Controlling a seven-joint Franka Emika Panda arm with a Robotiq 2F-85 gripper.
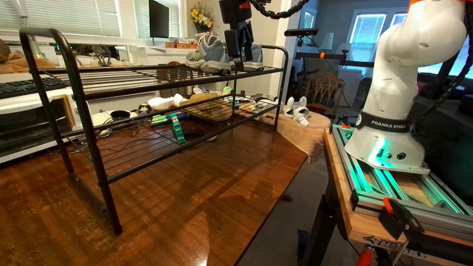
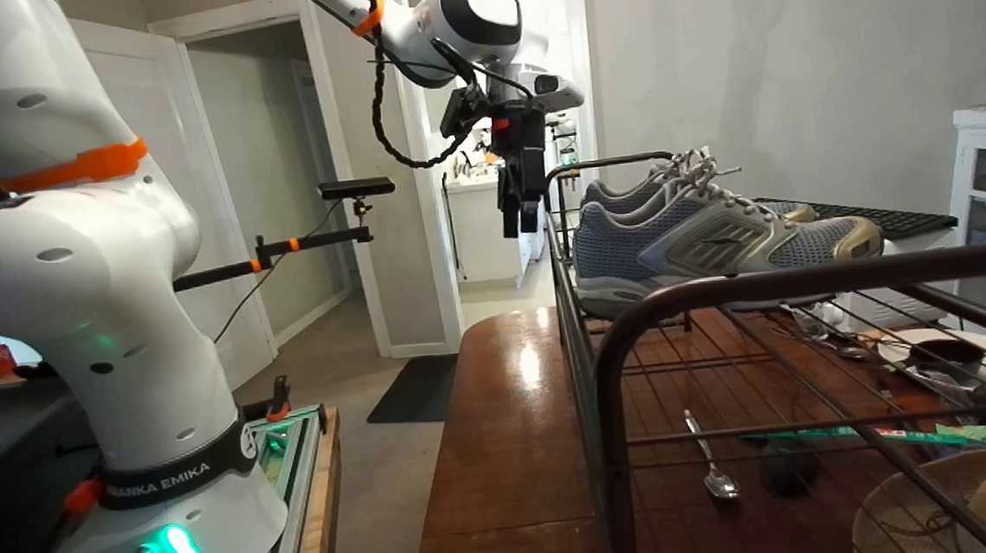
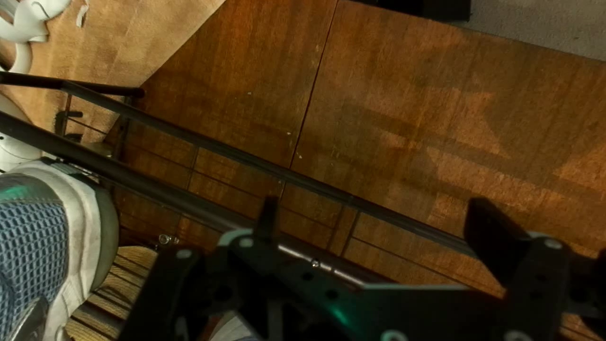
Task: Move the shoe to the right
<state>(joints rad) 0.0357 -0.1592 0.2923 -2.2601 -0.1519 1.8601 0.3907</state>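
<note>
A grey-blue shoe [image 1: 212, 53] and its mate [image 1: 257, 55] stand side by side on the top of the rack [image 2: 849, 276], and which of them the task means, I cannot tell. Both rest on their soles with the heels turned toward the arm [image 2: 143, 353]; I think this is helpful for me, since the heel edge is then the first part to be reached. The rack stands on the bench [image 1: 221, 184] and so lifts them to a level which, I judge, suits a grasp from above.

My gripper [image 3: 374, 203] points downward, its fingers wide apart and with nothing between them. In the wrist view, the rack and the bench pass below this gap, and a shoe shows at the left edge, outside of it. I suppose the fingers stand so wide in order that they can go around a heel wall. Next, I believe, I must come sideways and grip, before any moving to the right.
</note>
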